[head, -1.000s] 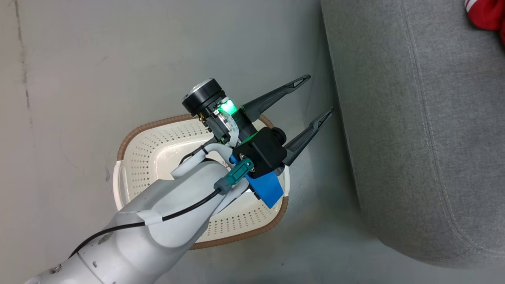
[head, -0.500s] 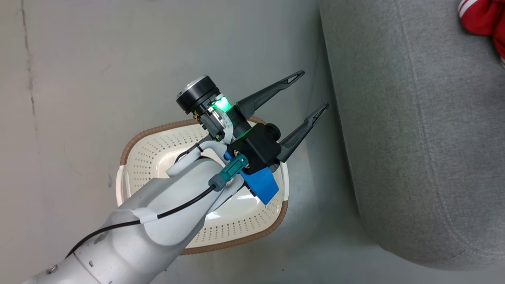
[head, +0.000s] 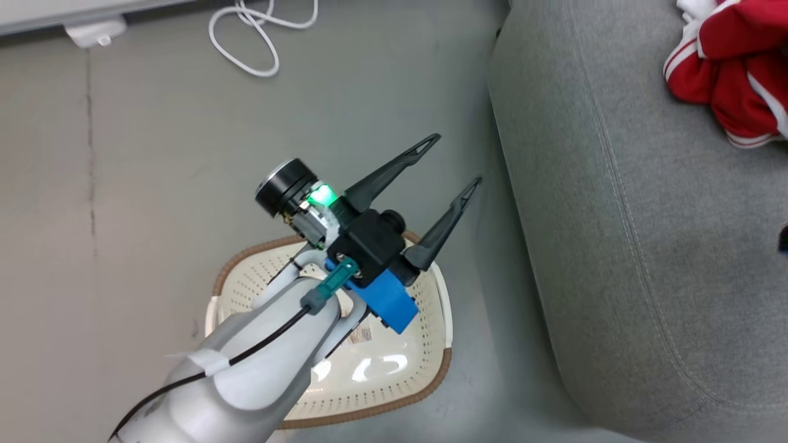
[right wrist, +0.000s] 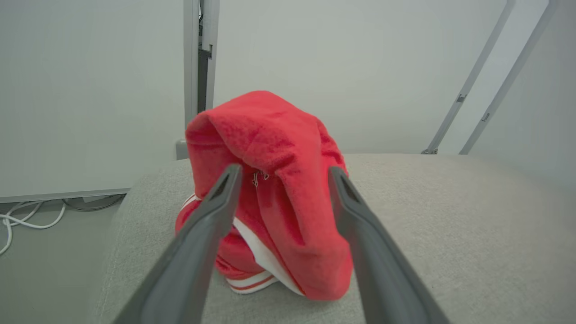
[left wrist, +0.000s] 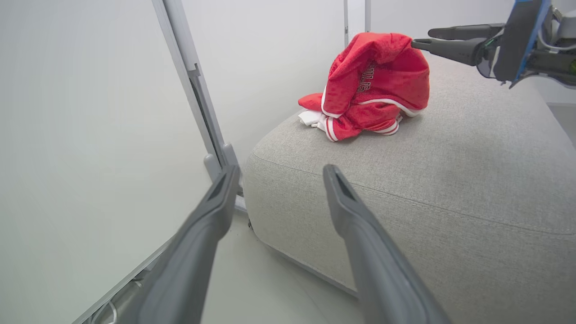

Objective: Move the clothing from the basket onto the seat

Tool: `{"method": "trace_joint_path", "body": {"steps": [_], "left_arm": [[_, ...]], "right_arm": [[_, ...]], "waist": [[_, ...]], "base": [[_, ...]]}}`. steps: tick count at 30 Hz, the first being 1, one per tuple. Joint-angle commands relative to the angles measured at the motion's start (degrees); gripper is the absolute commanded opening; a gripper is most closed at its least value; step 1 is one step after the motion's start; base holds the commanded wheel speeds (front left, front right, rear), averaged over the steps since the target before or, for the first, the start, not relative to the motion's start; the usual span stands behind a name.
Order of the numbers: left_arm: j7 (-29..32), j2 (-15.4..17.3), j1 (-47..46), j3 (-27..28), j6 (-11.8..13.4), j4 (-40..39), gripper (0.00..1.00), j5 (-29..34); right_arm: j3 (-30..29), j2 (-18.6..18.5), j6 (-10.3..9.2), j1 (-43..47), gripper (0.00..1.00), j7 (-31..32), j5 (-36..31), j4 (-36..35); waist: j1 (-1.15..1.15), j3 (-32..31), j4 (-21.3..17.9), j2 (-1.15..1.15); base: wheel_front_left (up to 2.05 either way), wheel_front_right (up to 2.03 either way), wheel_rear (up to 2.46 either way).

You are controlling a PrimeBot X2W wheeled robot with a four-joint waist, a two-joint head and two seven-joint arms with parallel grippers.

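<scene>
Sprawling grey seat [head: 615, 258] beside pale, perhaps concrete floor [head: 154, 154], white walls [right wrist: 315, 67] behind.

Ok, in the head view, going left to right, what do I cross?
white cable → left gripper → seat → clothing, which lies on the seat at the far right. I leave out the basket because it lies under the arm and overlaps the first two.

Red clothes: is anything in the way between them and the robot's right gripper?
No, nothing visible is in the way. The right gripper is open, with its fingers right up close to the red clothing, which sits heaped on the grey seat.
</scene>
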Motion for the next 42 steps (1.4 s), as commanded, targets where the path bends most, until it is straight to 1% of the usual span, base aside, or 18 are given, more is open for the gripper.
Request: {"method": "trace_joint_path", "body": {"steps": [1, 2, 4, 8, 9, 10, 12, 18, 22, 26, 33, 42], "left_arm": [[-0.1, 0.2, 1.1, 0.9, 0.4, -0.2, 1.0, -0.4], [-0.1, 0.3, 2.6, 2.3, 0.9, -0.4, 1.0, -0.7], [-0.1, 0.6, 4.2, 3.9, 1.4, -0.7, 1.0, -1.2], [-0.1, 1.3, 7.7, 7.4, 2.3, -1.3, 1.0, -2.0], [-0.1, 1.3, 7.7, 7.4, 2.3, -1.3, 1.0, -2.0], [-0.1, 1.7, 9.7, 9.6, 2.9, -1.6, 1.0, -2.4], [-0.1, 1.9, 10.6, 10.6, 3.1, -1.7, 1.0, -2.5], [-0.1, 2.3, 16.7, 17.8, 4.5, -1.9, 1.0, -3.7], [-0.1, 2.2, 21.0, 22.1, 4.9, -1.7, 1.0, -3.6], [-0.1, 2.0, 25.1, 26.0, 5.3, -2.2, 1.0, -3.0], [-0.1, 1.5, 32.3, 32.1, 5.7, -4.4, 1.0, -1.6], [-0.1, 0.8, 38.0, 36.8, 5.5, -7.7, 1.0, 1.2]], "right_arm": [[0.9, 0.6, 0.01, 1.9, 1.0, 0.0, 0.4, -1.4], [2.5, 1.3, 0.01, 4.1, 1.0, 0.0, 1.0, -3.9], [4.4, 2.3, 0.01, 6.0, 1.0, 0.0, 1.4, -6.6], [8.3, 3.8, 0.01, 9.2, 1.0, 0.0, 2.3, -10.6], [8.3, 3.8, 0.01, 9.2, 1.0, 0.0, 2.3, -10.6], [10.0, 4.4, 0.01, 10.5, 1.0, 0.0, 2.8, -12.3], [10.7, 4.7, 0.01, 11.1, 1.0, 0.0, 3.0, -12.9], [15.1, 6.3, 0.01, 14.7, 1.0, 0.0, 3.9, -15.5], [17.3, 7.6, 0.01, 17.3, 1.0, 0.0, 4.2, -16.5], [18.5, 8.5, 0.01, 20.1, 1.0, 0.0, 4.2, -17.2], [19.8, 9.9, 0.01, 26.1, 1.0, 0.0, 4.3, -18.6], [19.3, 10.9, 0.01, 32.4, 1.0, 0.0, 4.6, -20.7]], "waist": [[0.0, -1.1, 0.0, 0.0], [0.0, -2.5, 0.6, 0.0], [0.0, -4.0, 1.1, 0.0], [0.0, -7.1, 2.5, 0.0], [0.0, -7.1, 2.5, 0.0], [0.0, -8.7, 3.4, 0.0], [0.0, -9.5, 3.9, 0.0], [0.0, -14.5, 6.8, 0.0], [0.0, -17.8, 8.2, 0.0], [0.0, -20.5, 9.0, 0.0], [0.0, -24.0, 9.2, 0.0], [0.0, -25.5, 9.6, 0.0]], "base": [[0.0, 0.0, 0.0], [0.0, 0.0, 0.0], [0.0, 0.0, 0.0], [0.0, 0.0, 0.0], [0.0, 0.0, 0.0], [0.0, 0.0, 0.0], [0.0, 0.0, 0.0], [0.0, 0.0, 0.0], [0.0, 0.0, 0.0], [0.0, 0.0, 0.0], [0.0, 0.0, 0.0], [0.0, 0.0, 0.0]]}}
